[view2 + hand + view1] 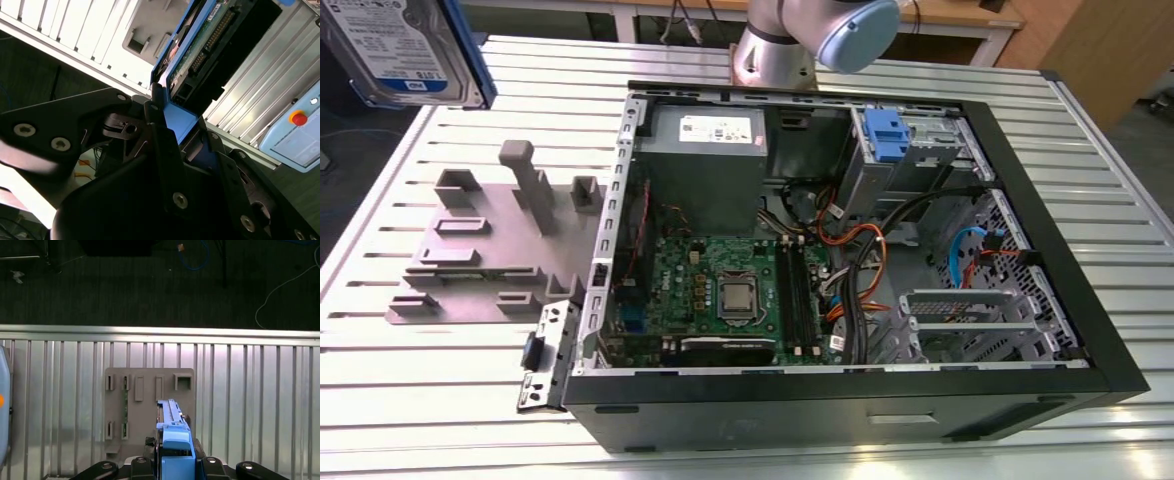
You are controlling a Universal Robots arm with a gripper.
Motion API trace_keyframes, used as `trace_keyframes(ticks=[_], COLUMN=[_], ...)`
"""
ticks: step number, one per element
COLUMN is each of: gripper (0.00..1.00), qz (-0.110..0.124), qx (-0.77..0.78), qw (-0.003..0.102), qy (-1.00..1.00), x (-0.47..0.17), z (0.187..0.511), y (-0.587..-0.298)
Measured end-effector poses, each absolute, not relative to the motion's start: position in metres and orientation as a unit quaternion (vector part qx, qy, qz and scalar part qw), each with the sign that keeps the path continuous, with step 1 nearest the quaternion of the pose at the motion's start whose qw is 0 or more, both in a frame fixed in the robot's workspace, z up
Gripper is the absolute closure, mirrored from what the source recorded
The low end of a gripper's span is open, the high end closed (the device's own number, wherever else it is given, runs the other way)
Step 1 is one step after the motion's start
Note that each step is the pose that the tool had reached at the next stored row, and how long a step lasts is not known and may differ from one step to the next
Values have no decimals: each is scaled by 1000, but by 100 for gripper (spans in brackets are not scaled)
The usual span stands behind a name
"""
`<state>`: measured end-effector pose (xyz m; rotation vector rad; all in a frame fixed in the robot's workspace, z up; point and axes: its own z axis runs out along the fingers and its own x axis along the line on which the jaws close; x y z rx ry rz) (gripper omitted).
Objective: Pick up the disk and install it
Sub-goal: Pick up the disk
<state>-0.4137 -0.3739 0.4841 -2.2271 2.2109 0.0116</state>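
While it hangs clear of the computer case, the lines below hold.

Disk position: the disk is lifted off the table, well apart from the computer case, out past the case's far corner on the exterior view's left.
Gripper state: the gripper is closed on the disk. Its dark fingers pinch the blue carrier frame at one end, with no gap showing between pad and plastic.
Disk relative to gripper: the disk sticks straight out beyond the fingertips. It is edge-on in the first wrist view, and its green circuit board and connector row are exposed in the second wrist view.
Below the disk: the grey fixture, which sits beside the computer case, lies under it in the first wrist view.
Handling, weight: probably dense for its size. With one end clamped, the free end will lever against the grip.
Handling, stiffness: the metal body is rigid, while the plastic frame likely flexes a little.
Handling, fragility: I judge the board side and the connector pins to be easily damaged by knocks or scraping.
Where to hold: the frame's end tab, as it is held now, looks sound. It keeps the pads off the label and the board and leaves the long rails free.
Slip risk: smooth plastic against the pads may creep if the disk is tilted.
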Motion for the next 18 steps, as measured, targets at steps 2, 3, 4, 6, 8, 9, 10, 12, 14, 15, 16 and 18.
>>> trace_keyframes(ticks=[2,3,4,6,8,9,10,12,14,15,16,18], gripper=[64,64,64,64,64,64,64,64,64,64,64,64], qz=[4,4,4,4,4,4,4,4,4,4,4,4], qx=[-710,-710,-710,-710,-710,-710,-710,-710,-710,-710,-710,-710], qw=[2,2,2,2,2,2,2,2,2,2,2,2], qy=[705,705,705,705,704,704,704,705,705,705,705,705], x=[-414,-414,-414,-414,-413,-412,-412,-410,-409,-408,-408,-408], z=[484,484,484,484,484,484,484,484,484,484,484,484], y=[-374,-374,-374,-374,-374,-374,-374,-374,-374,-374,-374,-374])
